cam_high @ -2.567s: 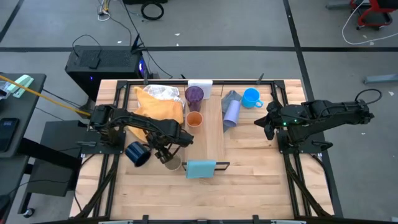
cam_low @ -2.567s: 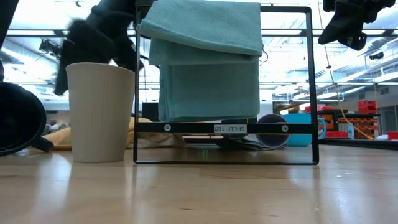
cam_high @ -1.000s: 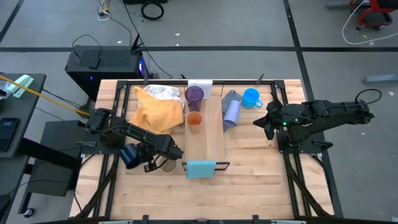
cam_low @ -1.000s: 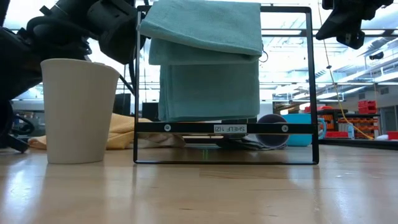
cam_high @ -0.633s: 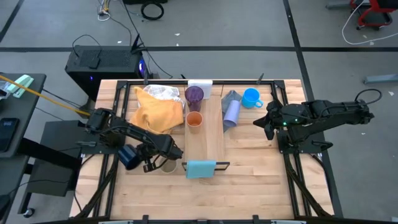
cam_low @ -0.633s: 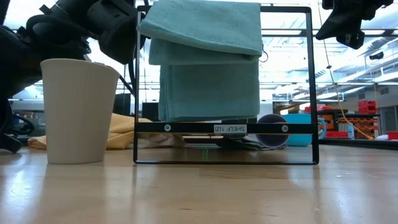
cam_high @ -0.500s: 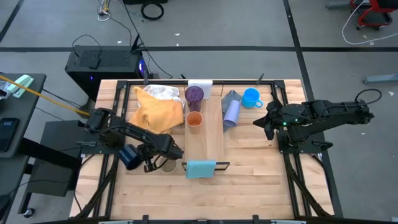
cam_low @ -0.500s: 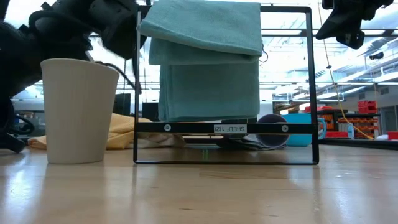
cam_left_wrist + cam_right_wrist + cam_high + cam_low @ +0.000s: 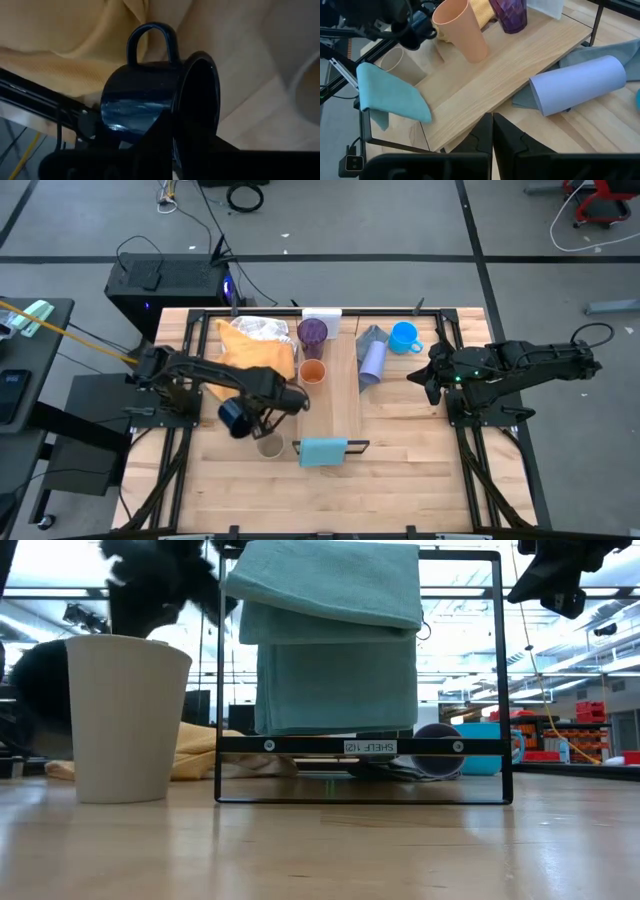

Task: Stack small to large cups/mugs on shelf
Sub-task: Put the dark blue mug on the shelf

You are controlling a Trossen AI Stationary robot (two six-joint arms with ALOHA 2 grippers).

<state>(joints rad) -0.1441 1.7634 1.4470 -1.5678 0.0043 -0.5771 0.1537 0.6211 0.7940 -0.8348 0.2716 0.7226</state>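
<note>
Since half a second ago we're seeing the navy mug [image 9: 235, 418] travelling up and toward the shelf [image 9: 333, 395], carried by the left gripper [image 9: 256, 415]; it was lower-left beside the beige cup [image 9: 269, 444] before. Left fingers are clamping the navy mug at its rim, mug tipped sideways with handle up in the left wrist view [image 9: 150, 95]. Beige cup is standing upright on the table, just off the shelf's light-blue end [image 9: 322, 450]. On the shelf we're seeing the orange cup [image 9: 313, 372] and dark purple tumbler [image 9: 313, 332] upright. Lavender cup [image 9: 372, 361] is lying on its side on the grey cloth [image 9: 371, 337], bright blue mug [image 9: 404, 337] beside it. Yellow cloth [image 9: 255, 352] is sitting behind the left arm. Right gripper [image 9: 424, 377] is waiting at the right side; its fingers are shut.
</note>
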